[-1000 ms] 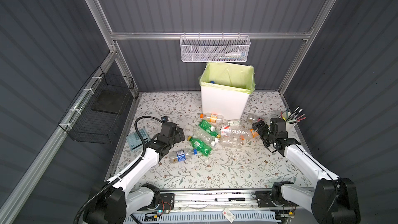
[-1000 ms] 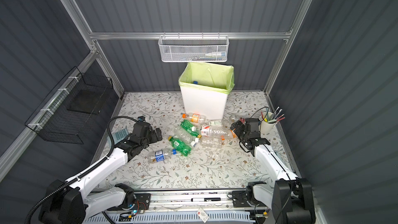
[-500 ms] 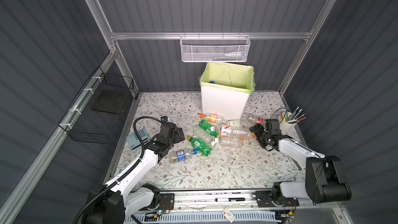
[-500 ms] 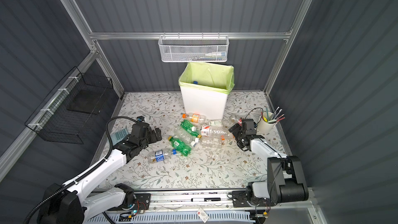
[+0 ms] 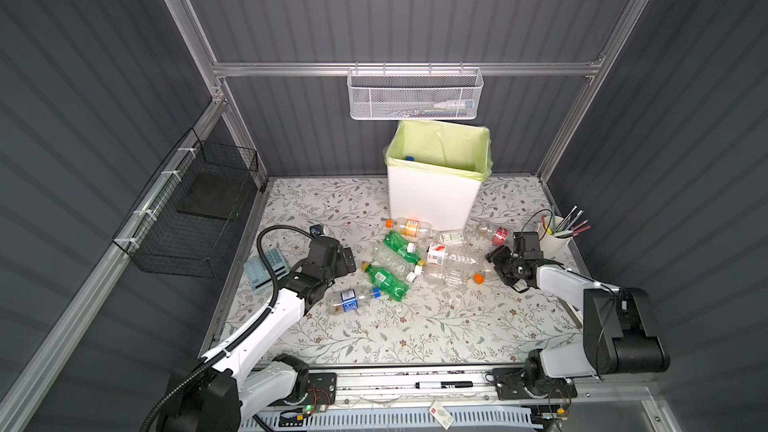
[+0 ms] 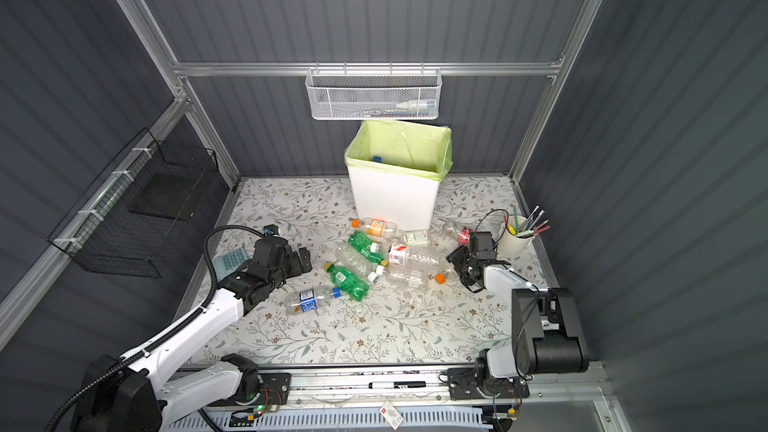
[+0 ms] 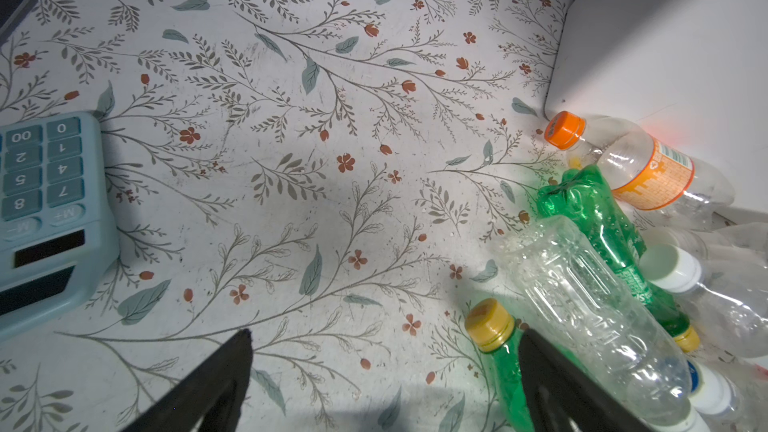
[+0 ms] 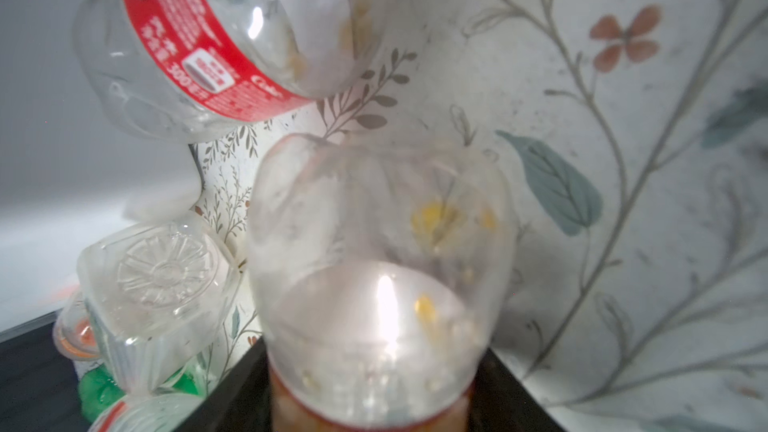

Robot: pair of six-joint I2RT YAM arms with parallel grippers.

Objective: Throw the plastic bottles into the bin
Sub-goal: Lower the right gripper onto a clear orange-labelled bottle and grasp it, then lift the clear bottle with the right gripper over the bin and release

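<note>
Several plastic bottles lie in a heap in front of the bin (image 5: 432,197), among them a green bottle (image 5: 384,280) with a yellow cap and an orange-labelled one (image 5: 409,227). My right gripper (image 5: 500,263) sits low at the heap's right edge. In the right wrist view its jaws (image 8: 374,351) press both sides of a clear bottle (image 8: 378,243), with a red-labelled bottle (image 8: 208,39) just beyond. My left gripper (image 5: 345,261) is open on the heap's left. The yellow cap (image 7: 490,328) sits beside one finger, and nothing is between the fingers (image 7: 384,338).
A blue calculator (image 5: 266,270) lies left of my left arm. A white cup of pens (image 5: 552,238) stands just behind my right gripper. A white mesh basket (image 5: 415,95) hangs above the bin and a black wire basket (image 5: 195,209) on the left wall.
My right arm has dropped lower, and its jaws have narrowed onto the clear bottle. The left arm has hardly moved.
</note>
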